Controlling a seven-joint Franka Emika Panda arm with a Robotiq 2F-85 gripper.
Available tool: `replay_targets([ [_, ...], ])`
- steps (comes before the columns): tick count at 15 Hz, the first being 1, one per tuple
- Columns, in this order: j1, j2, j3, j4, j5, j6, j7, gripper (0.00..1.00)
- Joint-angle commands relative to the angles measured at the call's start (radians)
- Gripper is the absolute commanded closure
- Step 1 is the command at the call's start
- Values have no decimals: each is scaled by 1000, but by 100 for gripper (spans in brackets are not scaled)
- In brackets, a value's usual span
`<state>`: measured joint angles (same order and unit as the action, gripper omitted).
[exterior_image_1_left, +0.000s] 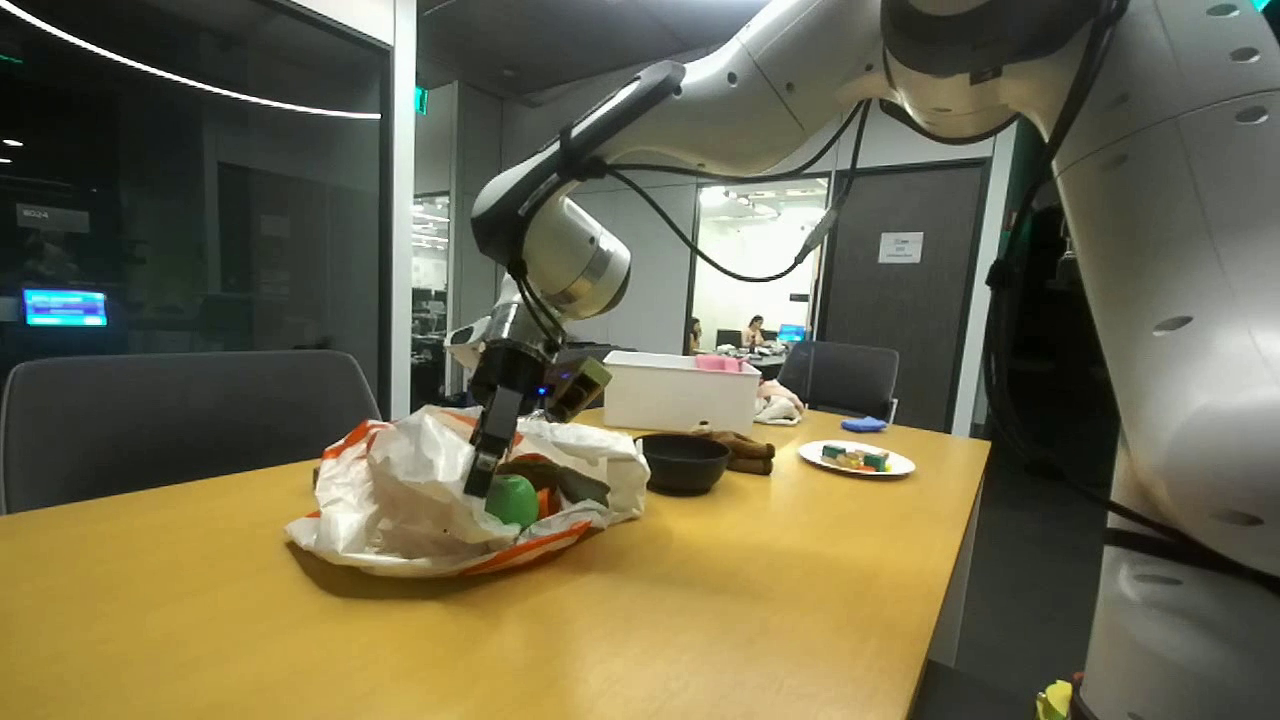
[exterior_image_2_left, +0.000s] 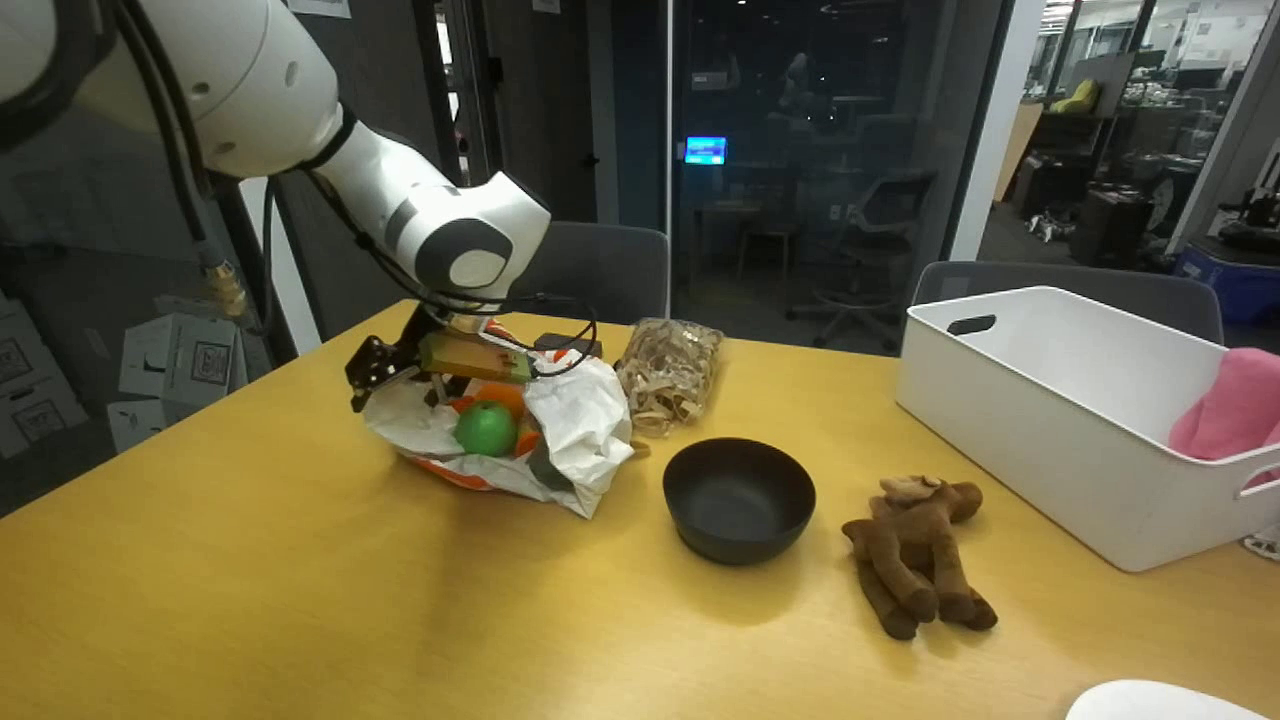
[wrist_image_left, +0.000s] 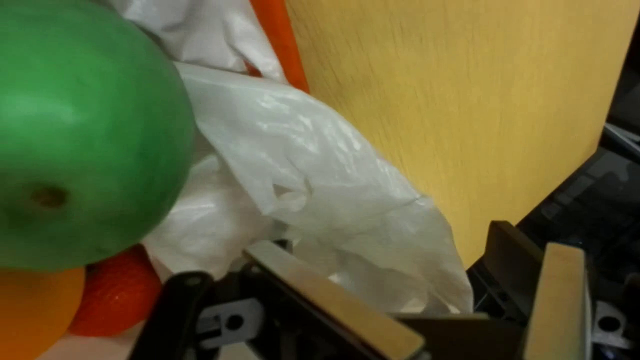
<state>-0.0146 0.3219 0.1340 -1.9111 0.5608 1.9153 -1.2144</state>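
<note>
The gripper (wrist_image_left: 442, 295) is found at the gaping mouth of a crumpled white plastic bag (exterior_image_1_left: 400, 490) with orange trim, which is laid on the yellow wooden table (exterior_image_2_left: 250, 600). The two fingers (wrist_image_left: 556, 300) are recorded as parted, with a loose flap of the bag seen between them in the wrist view; whether the flap is touched by either finger cannot be determined. A round green fruit (exterior_image_2_left: 486, 430) is observed inside the mouth of the bag, near the gripper, in both exterior views; a small dark spot is noted on its surface in the wrist view. Beside it, an orange round item (wrist_image_left: 35, 315) and a red dimpled item (wrist_image_left: 120, 295) are also recorded, both only partly visible. A dark grey-green item (exterior_image_1_left: 585, 487) is contained in the bag as well; its identity cannot be established. In an exterior view, a clear packet of tan shreds (exterior_image_2_left: 670, 375) is placed just beside the bag, and a black bowl (exterior_image_2_left: 740, 500) is located near both. A brown plush animal (exterior_image_2_left: 920, 550) is laid between the bowl and a white bin (exterior_image_2_left: 1020, 440), in which a pink item (exterior_image_2_left: 1235, 405) is contained. In an exterior view, small coloured blocks (exterior_image_1_left: 855, 459) are borne on a white plate (exterior_image_1_left: 904, 466), and a blue cloth (exterior_image_1_left: 863, 424) is seen near the plate, by the edge of the table
</note>
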Motion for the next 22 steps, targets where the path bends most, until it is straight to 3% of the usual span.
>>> replay_targets([
  [1,13,17,6,23,-45,52,-13,34],
  [9,-5,21,10,44,-6,74,45,94],
  [12,-3,-3,1,47,-19,30,137,100],
  [18,13,-105,-13,42,-115,-44,377,95],
  [22,40,-210,-16,38,-277,-45,497,97],
])
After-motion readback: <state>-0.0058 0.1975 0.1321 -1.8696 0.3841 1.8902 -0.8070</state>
